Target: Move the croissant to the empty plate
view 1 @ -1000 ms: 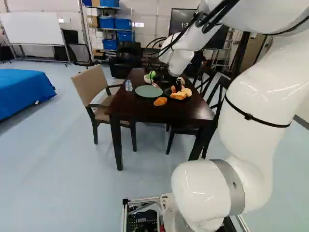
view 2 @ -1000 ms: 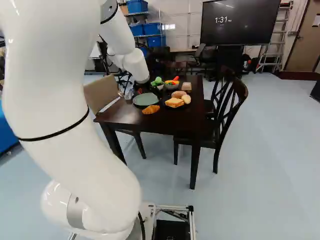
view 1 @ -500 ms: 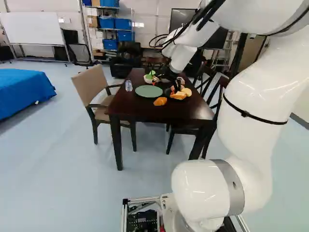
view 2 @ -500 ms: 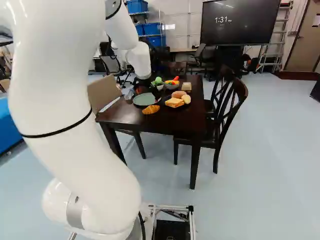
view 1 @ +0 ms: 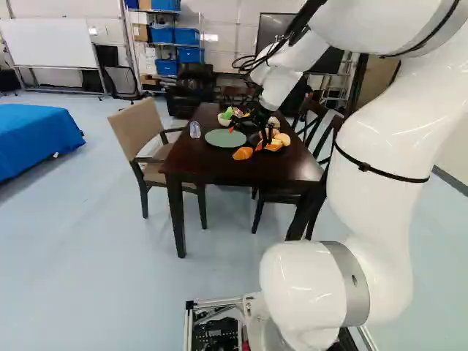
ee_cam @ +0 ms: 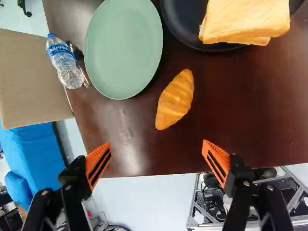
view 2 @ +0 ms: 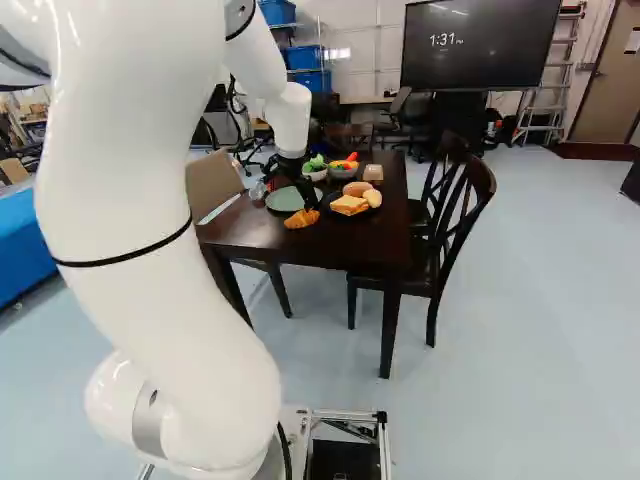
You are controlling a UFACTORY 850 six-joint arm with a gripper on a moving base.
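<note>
A: Left base view first, and there's our croissant, on the surface, right beside the green plate on its base-facing side!

B: And the hand?

A: Low over the green plate's neighbourhood, towards the side where the bread sits. Height's hard to call from here.

B: Over to the right base view: same story. The croissant lies crosswise, just on the base side of the green plate, and the dark fingers overlap the plate's rim from this angle. No telling contact from that.

A: Now the wrist view, and this is the one that matters! Hand released, fingers wide, nothing between the orange pads.

B: Where's the croissant for the hand?

A: Ahead, just short of the green plate, a touch off centre towards the finger farther from that plate. Small strip of surface between pastry and rim.

B: And its long axis, that's the big one!

A: Runs mostly away from the hand, slanting as it goes, flank towards the green plate. So the fingers should close across its narrow width; I'd want a slight twist to square up.

B: So forward, a small shift away from the green plate, then down?

A: That's my call. Grip gently, it may squash or roll. Then a short hop over the rim; nothing's on that plate, the job's all ahead.
</note>
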